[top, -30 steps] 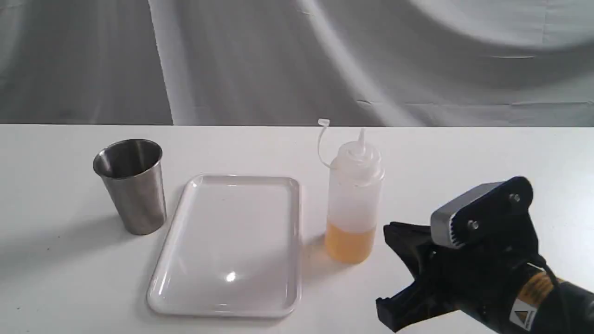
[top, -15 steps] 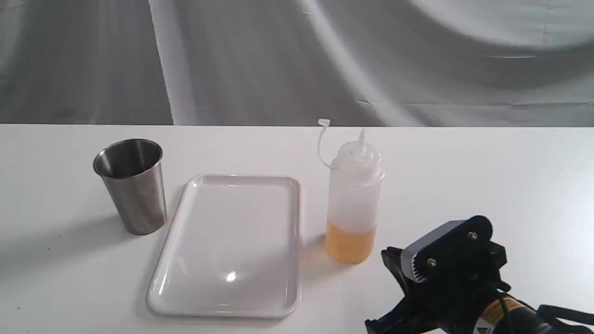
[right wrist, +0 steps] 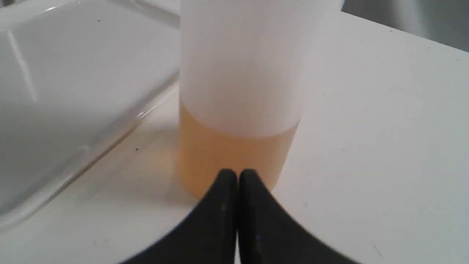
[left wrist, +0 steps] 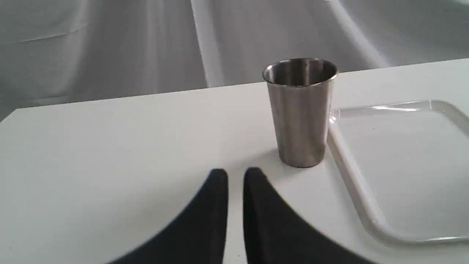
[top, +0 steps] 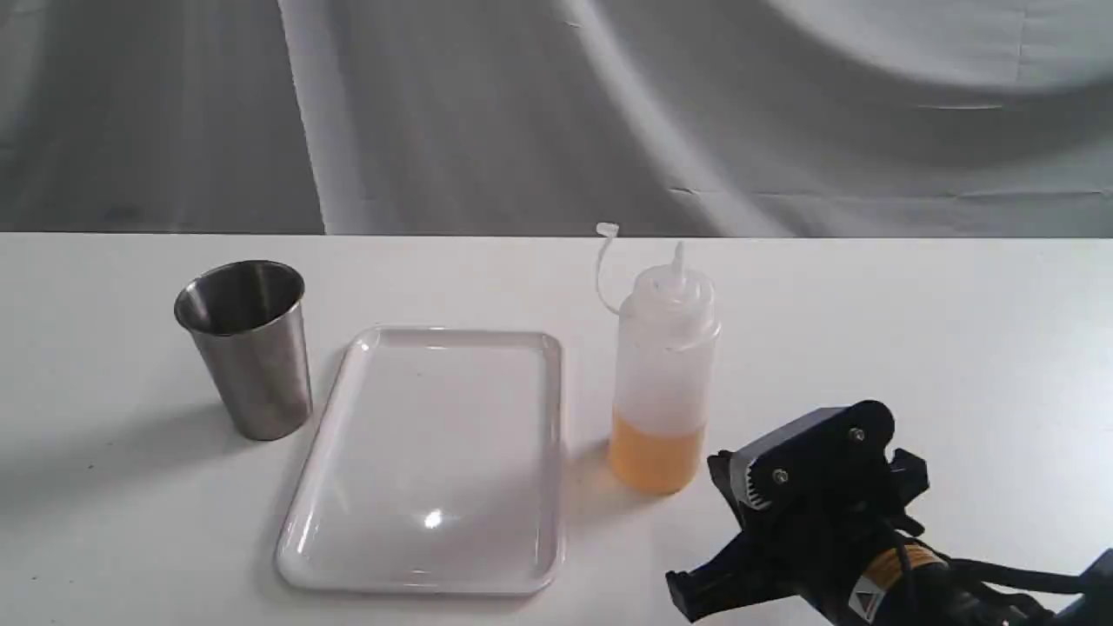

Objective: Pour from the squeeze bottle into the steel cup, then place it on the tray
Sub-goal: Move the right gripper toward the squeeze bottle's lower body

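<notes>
The squeeze bottle stands upright on the table just right of the tray, with amber liquid in its lower part and its cap strap hanging open. In the right wrist view the bottle stands in the middle of the frame. My right gripper is low over the table at the bottle's right, its shut fingertips almost at the bottle's base, holding nothing. The steel cup stands left of the tray. My left gripper is shut and empty, a short way in front of the cup.
The white table ends at a straight far edge against a grey cloth backdrop. The tray's rim lies close beside the cup's base.
My right gripper has come down and shifted left, closing in on the bottle's base. Bottle, cup and tray have stayed where they were.
</notes>
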Action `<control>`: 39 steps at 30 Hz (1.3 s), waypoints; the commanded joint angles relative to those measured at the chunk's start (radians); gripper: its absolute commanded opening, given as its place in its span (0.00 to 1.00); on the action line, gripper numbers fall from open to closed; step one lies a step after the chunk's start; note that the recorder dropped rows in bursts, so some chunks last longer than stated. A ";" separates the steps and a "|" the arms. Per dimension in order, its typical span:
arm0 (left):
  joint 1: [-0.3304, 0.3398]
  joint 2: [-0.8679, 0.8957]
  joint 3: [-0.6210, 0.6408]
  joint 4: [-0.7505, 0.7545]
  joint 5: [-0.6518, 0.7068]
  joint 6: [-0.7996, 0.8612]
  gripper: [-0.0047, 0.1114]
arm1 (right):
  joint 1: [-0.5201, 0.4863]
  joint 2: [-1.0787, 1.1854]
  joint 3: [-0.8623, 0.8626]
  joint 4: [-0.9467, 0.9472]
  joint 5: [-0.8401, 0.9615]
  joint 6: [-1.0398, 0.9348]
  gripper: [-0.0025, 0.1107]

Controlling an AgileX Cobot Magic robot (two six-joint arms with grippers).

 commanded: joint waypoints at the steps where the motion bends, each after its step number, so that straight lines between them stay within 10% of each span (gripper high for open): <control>1: -0.001 -0.005 0.004 0.002 -0.007 -0.002 0.11 | 0.002 0.001 -0.002 0.005 -0.014 -0.005 0.02; 12: -0.001 -0.005 0.004 0.002 -0.007 -0.002 0.11 | 0.002 0.001 -0.002 0.013 -0.005 0.008 0.06; 24: -0.001 -0.005 0.004 0.002 -0.007 -0.002 0.11 | 0.002 0.001 -0.002 0.018 0.014 0.001 0.79; 39: -0.001 -0.005 0.004 0.002 -0.007 -0.002 0.11 | 0.002 0.001 -0.004 0.030 0.010 0.003 0.83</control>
